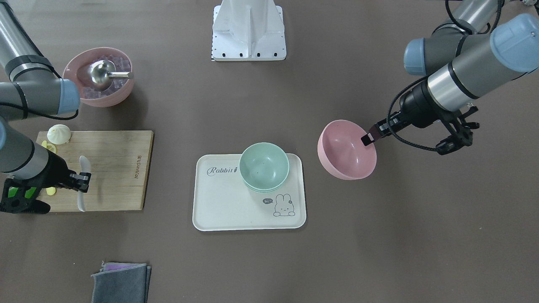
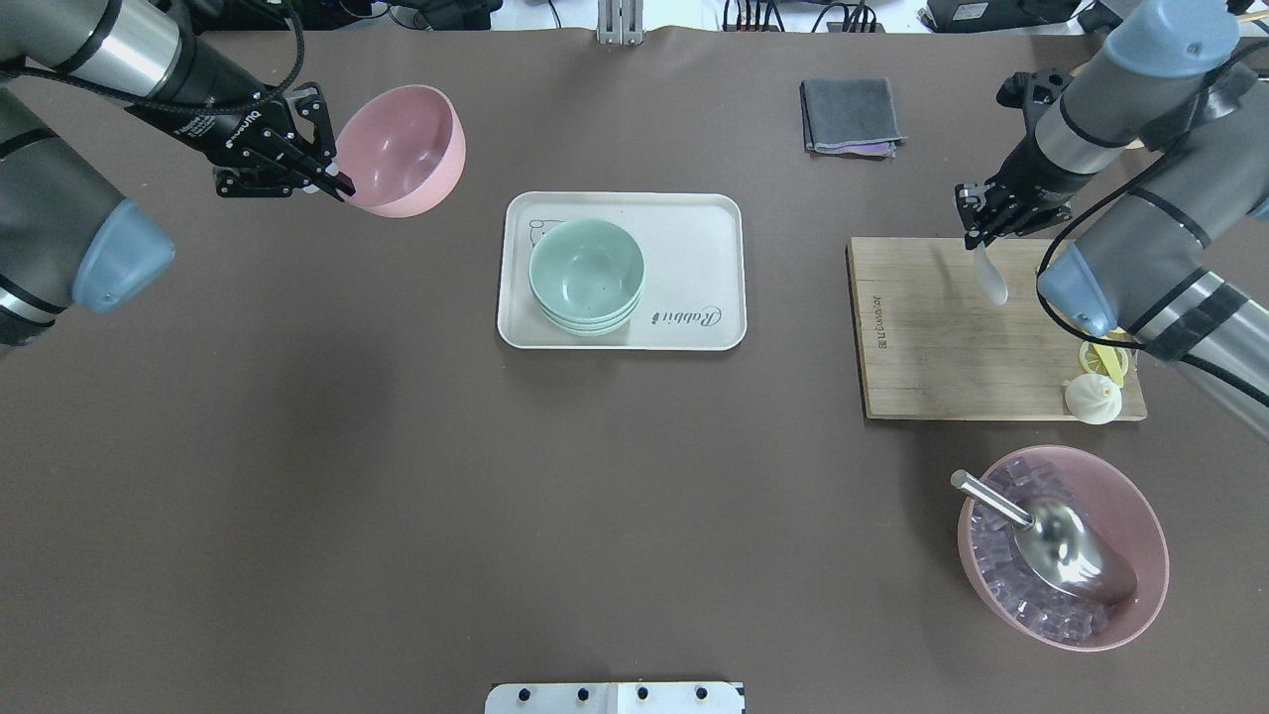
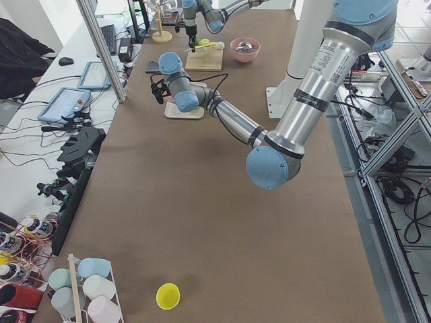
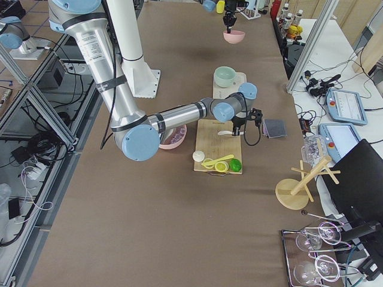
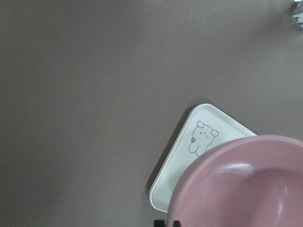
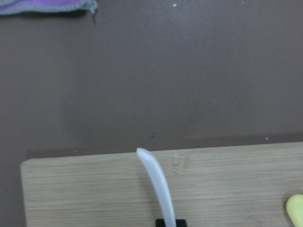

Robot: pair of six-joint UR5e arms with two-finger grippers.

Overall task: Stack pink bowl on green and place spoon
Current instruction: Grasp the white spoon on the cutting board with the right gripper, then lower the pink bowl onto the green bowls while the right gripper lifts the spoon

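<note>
Pink bowl is hanging tilted above the desk, near the tray where the green bowls are sitting, the left tool pinching its rim. At the wooden board the right tool is clamping the white spoon by its handle. Both are probably handling as light, stiff, slippery plastic, favouring rim and handle grips.

Brown table: tray, cutting board, ice bowl, folded cloth.

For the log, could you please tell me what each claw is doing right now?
Left claw: closed on the pink bowl.
Right claw: closed on the white spoon.
</note>
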